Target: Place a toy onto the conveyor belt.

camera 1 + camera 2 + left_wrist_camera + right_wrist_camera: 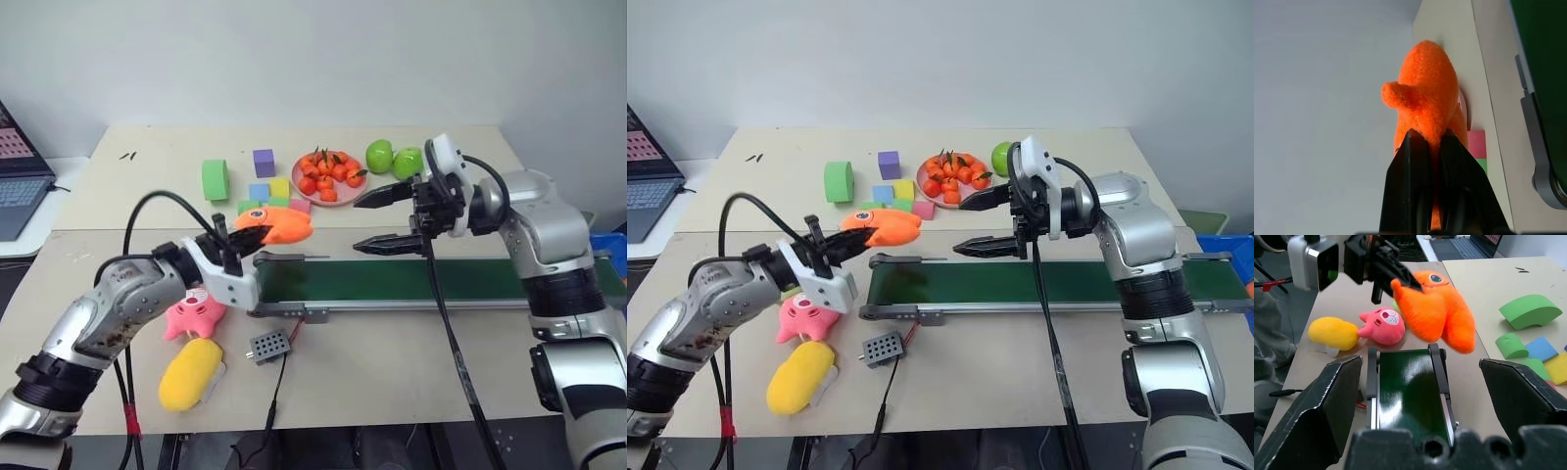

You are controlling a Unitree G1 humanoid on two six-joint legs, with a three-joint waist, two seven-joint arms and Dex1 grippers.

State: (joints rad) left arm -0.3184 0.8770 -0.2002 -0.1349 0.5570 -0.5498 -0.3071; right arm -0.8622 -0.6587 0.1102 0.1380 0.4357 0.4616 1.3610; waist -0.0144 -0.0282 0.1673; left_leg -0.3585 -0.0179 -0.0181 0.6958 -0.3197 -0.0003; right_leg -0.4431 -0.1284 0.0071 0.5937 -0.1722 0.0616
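The orange plush toy [277, 224] hangs in the air just above and behind the left end of the conveyor belt [411, 279], a long dark green strip in a grey frame. My left gripper [245, 235] is shut on the toy's head end, and in the left wrist view its black fingers [1410, 166] pinch the orange plush [1427, 93]. My right gripper [358, 225] hovers over the belt a short way right of the toy, open and empty, pointing toward it. The right wrist view shows the toy [1435, 308] over the belt's end roller [1408, 391].
A pink plush [194, 315] and a yellow plush [191, 372] lie in front of the belt's left end, beside a small grey box [269, 344] with a cable. Behind the belt are foam blocks [215, 179], a plate of oranges [328, 176] and green apples [394, 157]. A laptop [15, 186] sits far left.
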